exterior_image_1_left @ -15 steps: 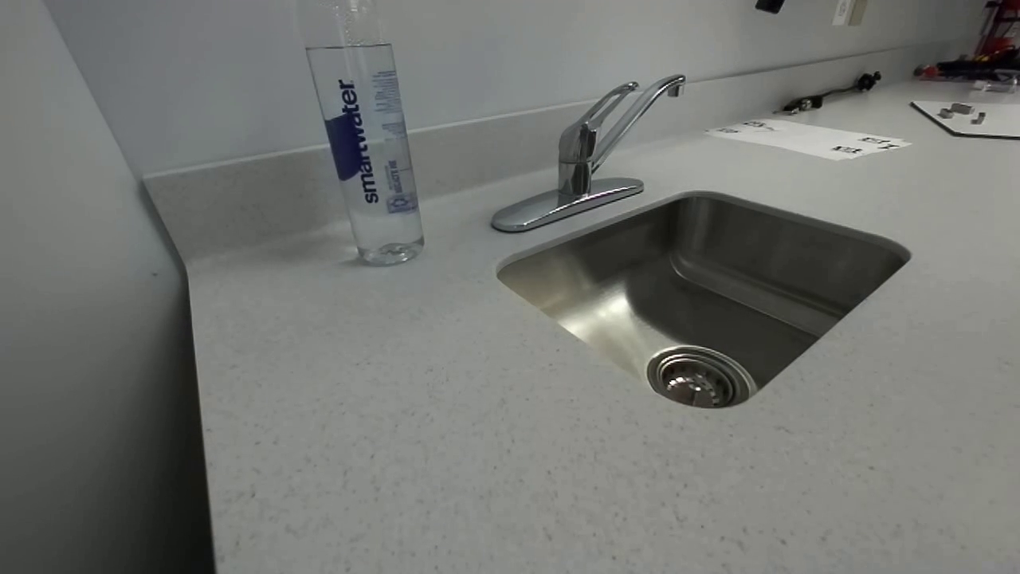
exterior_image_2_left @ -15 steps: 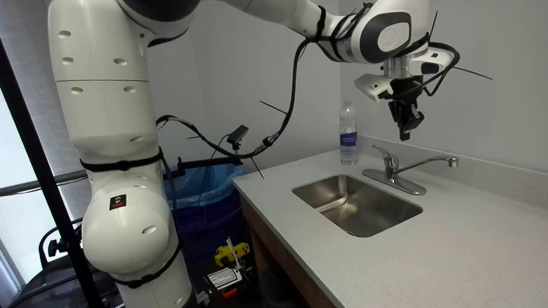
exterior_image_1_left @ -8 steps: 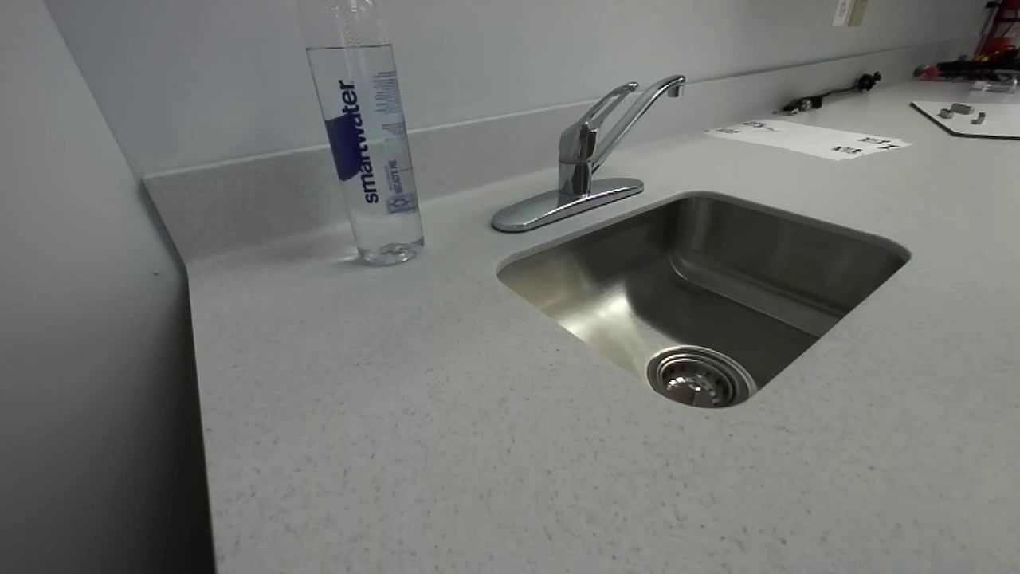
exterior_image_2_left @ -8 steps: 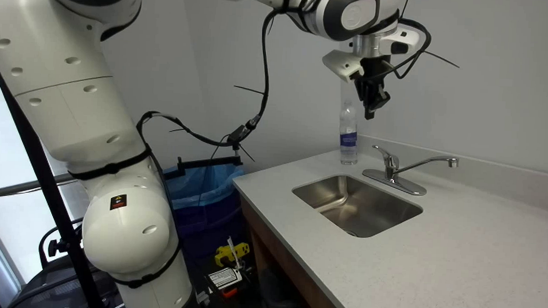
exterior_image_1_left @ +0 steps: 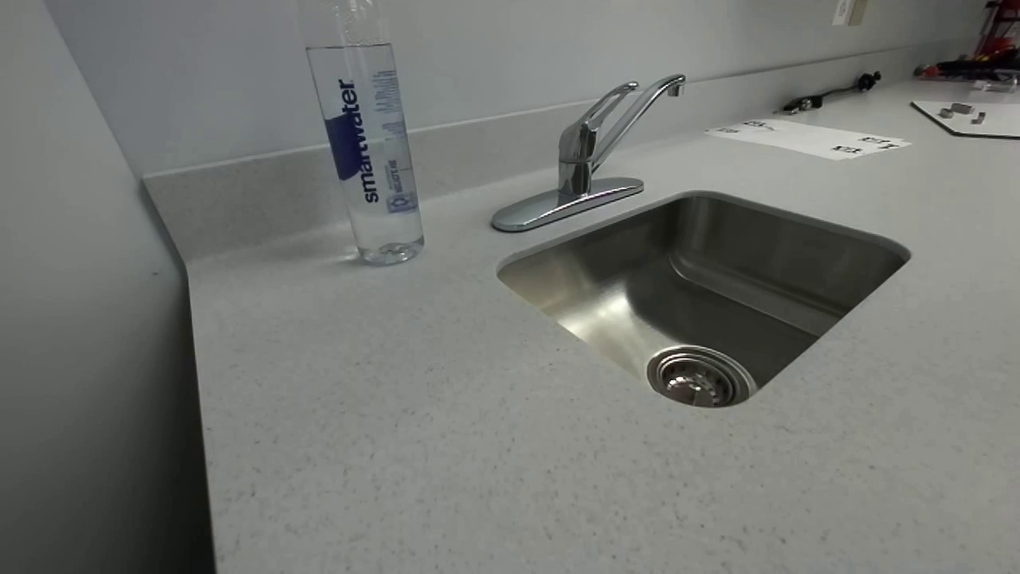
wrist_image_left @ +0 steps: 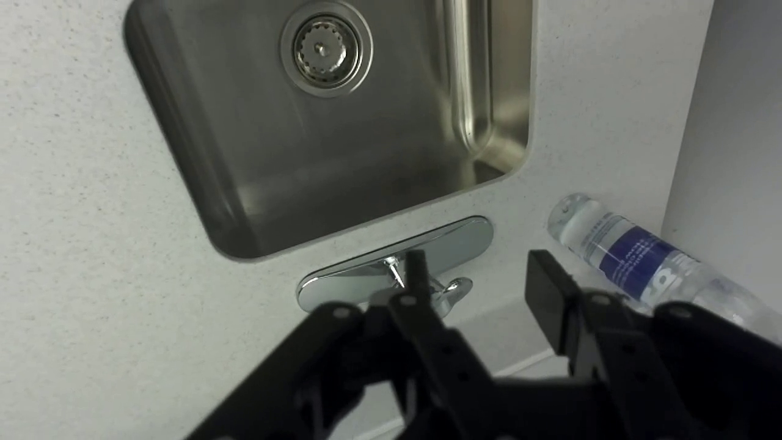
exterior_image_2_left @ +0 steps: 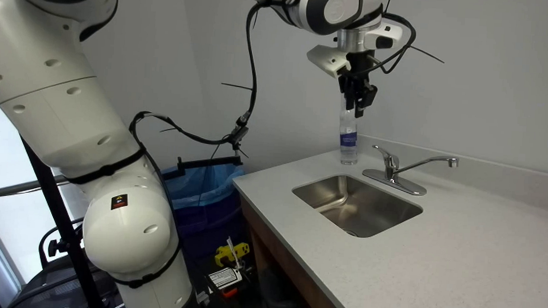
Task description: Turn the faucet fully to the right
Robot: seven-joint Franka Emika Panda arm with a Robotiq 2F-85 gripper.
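Observation:
The chrome faucet (exterior_image_1_left: 575,171) stands behind the sink. Its long spout (exterior_image_2_left: 421,165) points away from the bottle, along the backsplash. Its short lever (exterior_image_2_left: 381,151) tilts up toward the bottle side in that exterior view. My gripper (exterior_image_2_left: 354,110) hangs above the counter, higher than the faucet and apart from it, in front of the bottle's top. In the wrist view my gripper (wrist_image_left: 479,269) is open with nothing between its fingers. The left finger hides part of the faucet body; the base plate (wrist_image_left: 461,244) and lever tip (wrist_image_left: 459,287) show. My gripper is out of the close exterior view.
A clear water bottle (exterior_image_1_left: 370,159) with a blue label stands upright near the corner, close to the faucet. The steel sink (exterior_image_2_left: 358,235) is set in the counter in front. A wall and backsplash (exterior_image_2_left: 509,178) run behind. Paper sheets (exterior_image_1_left: 805,139) lie farther along the counter.
The arm and gripper have moved left and somewhat up in an exterior view, from above the faucet toward the bottle. A black tip has left the top of an exterior view. The faucet is unchanged.

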